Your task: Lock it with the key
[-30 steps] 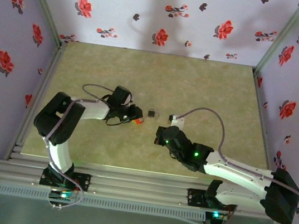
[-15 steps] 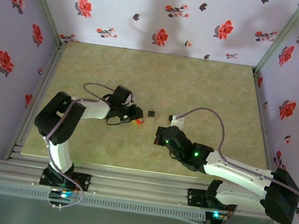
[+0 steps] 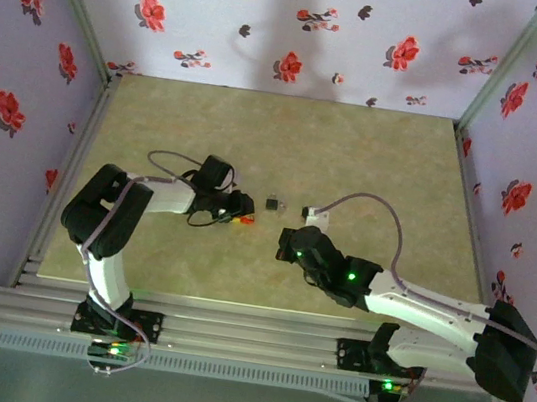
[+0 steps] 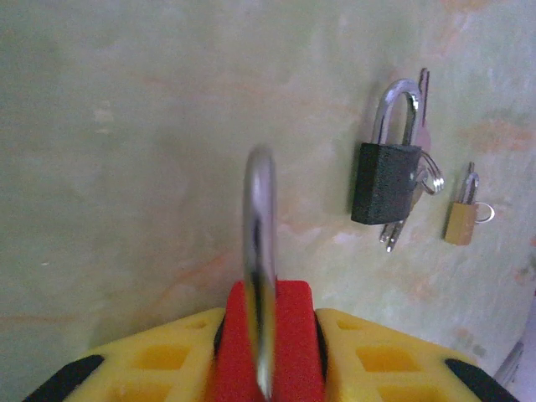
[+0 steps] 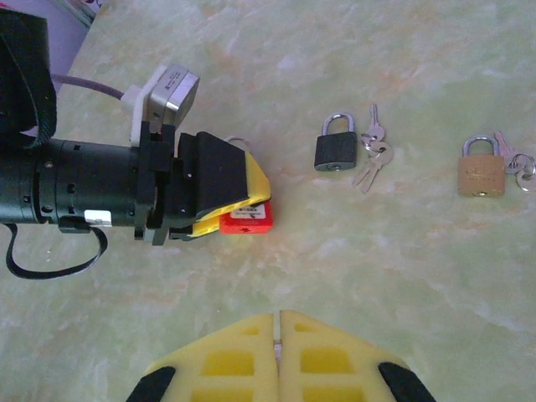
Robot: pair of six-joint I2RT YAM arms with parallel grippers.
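The right gripper's [image 5: 276, 328] yellow fingers [image 5: 322, 356] are pressed tight together. A thin pale sliver of metal pokes out of the seam between them. As far as I can tell that is the blade of the key [image 5: 275, 322], pinched there with its head hidden inside the grip.

Across a bare patch of table from that tip, the left gripper [image 5: 251, 208] comes in from the left. Its yellow fingers [image 4: 167, 360] are clamped on the body of the red padlock [image 5: 249, 222], one on each side. From the left wrist camera the red body [image 4: 293, 352] sits snug between the two pads, and its silver shackle [image 4: 260, 234] arches out beyond the fingertips. The key tip and the red padlock are apart, not touching.

Farther out on the table lies a black padlock [image 5: 335, 152] with a silver shackle, flat on its side. A small bunch of silver keys [image 5: 373, 155] on a ring lies just beside it. To the right of that, well apart, is a small brass-coloured padlock [image 5: 481, 172] with its own little ring of keys [image 5: 515, 163].

From overhead, the left gripper [image 3: 239, 212] and the right gripper [image 3: 288, 239] face each other near the middle of the greenish marbled table [image 3: 358, 144]. The black padlock [image 3: 273, 204] lies just beyond the gap between them. Pale walls [image 3: 305, 25] with red flower prints close in the back and both sides.
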